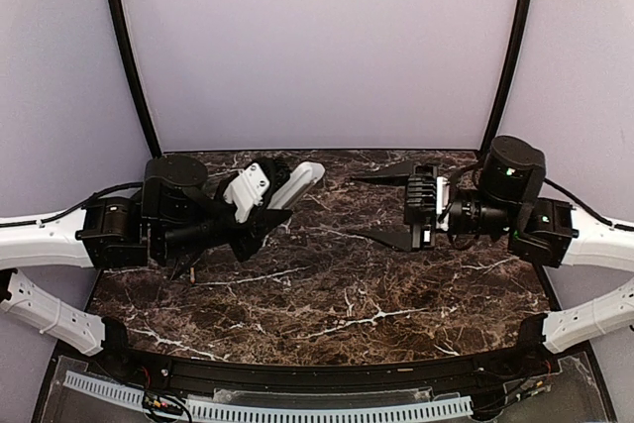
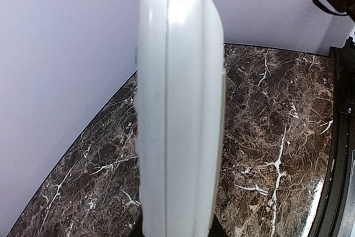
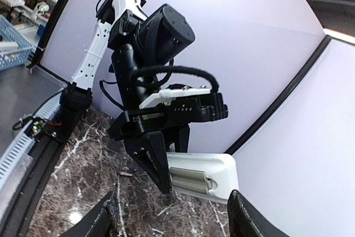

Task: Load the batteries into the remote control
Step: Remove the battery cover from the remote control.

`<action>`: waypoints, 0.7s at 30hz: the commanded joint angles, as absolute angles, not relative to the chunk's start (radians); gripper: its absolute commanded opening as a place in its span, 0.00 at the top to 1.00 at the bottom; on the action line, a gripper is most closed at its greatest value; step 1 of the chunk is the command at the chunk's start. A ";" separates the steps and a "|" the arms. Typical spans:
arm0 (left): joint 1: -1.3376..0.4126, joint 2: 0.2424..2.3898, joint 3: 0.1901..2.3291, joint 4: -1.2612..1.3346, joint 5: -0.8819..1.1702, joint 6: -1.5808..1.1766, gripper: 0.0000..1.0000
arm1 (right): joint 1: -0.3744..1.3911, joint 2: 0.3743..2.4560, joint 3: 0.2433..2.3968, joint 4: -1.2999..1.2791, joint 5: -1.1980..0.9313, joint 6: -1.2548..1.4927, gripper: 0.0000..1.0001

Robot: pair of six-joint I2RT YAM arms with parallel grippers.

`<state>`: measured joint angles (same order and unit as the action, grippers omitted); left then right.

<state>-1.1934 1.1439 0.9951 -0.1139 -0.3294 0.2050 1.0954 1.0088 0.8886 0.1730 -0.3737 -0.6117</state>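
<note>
The white remote control (image 1: pixel 300 181) is held off the marble table (image 1: pixel 327 294) at the back left, with my left gripper (image 1: pixel 265 203) shut on its lower end. In the left wrist view the remote control (image 2: pixel 177 109) stands edge-on and fills the middle, hiding most of the left gripper (image 2: pixel 177 230). The right wrist view shows the remote control's (image 3: pixel 219 166) back, where a grey cover (image 3: pixel 188 178) sits in the recess. Small reddish batteries (image 3: pixel 126 174) lie on the table under the left arm. My right gripper (image 1: pixel 384 205) faces the remote with open, empty jaws, a short gap away.
Pale curved walls with black posts (image 1: pixel 129 56) close in the table at the back and sides. A ribbed cable tray (image 1: pixel 297 409) runs along the near edge. A blue basket (image 3: pixel 11 40) stands off the table beyond the left arm.
</note>
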 commanded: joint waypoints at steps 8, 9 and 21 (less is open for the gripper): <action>-1.195 1.158 1.076 -0.120 -0.292 0.077 1.00 | 1.106 1.200 0.929 0.450 -0.360 -0.877 0.32; -1.195 1.159 1.077 -0.121 -0.290 0.077 1.00 | 1.106 1.207 0.928 0.463 -0.359 -0.878 0.31; -1.195 1.154 1.072 -0.115 -0.269 0.057 1.00 | 1.105 1.257 0.936 0.508 -0.340 -0.876 0.22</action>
